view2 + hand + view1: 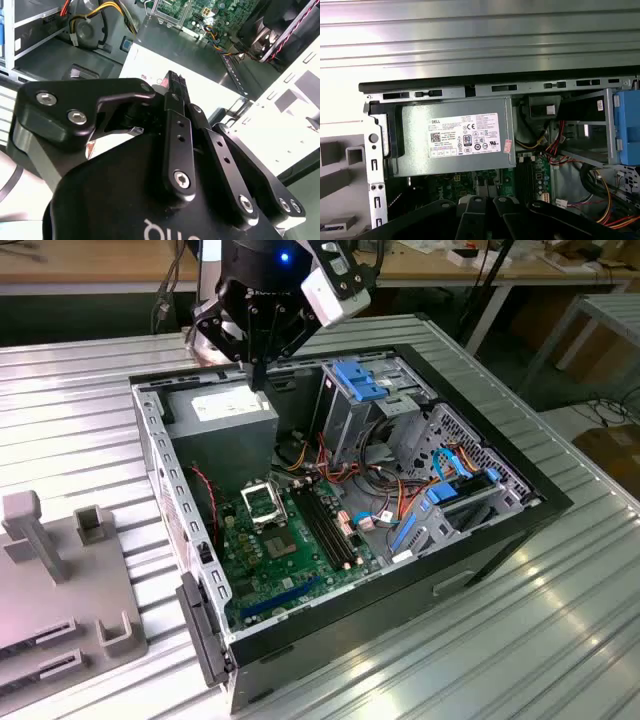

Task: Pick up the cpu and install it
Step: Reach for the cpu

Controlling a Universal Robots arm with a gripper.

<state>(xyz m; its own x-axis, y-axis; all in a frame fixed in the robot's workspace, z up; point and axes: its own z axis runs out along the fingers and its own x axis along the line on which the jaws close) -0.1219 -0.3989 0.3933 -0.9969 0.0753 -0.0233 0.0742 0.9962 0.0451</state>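
The cpu is not yet in its socket (262, 502), a bare black square mid-frame in the exterior view; the chip itself I can't make out

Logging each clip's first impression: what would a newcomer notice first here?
The open computer case lying on the ribbed metal table draws the eye, its green motherboard and silver-framed socket exposed. In the exterior view the black gripper hangs over the grey power supply at one end of the case.
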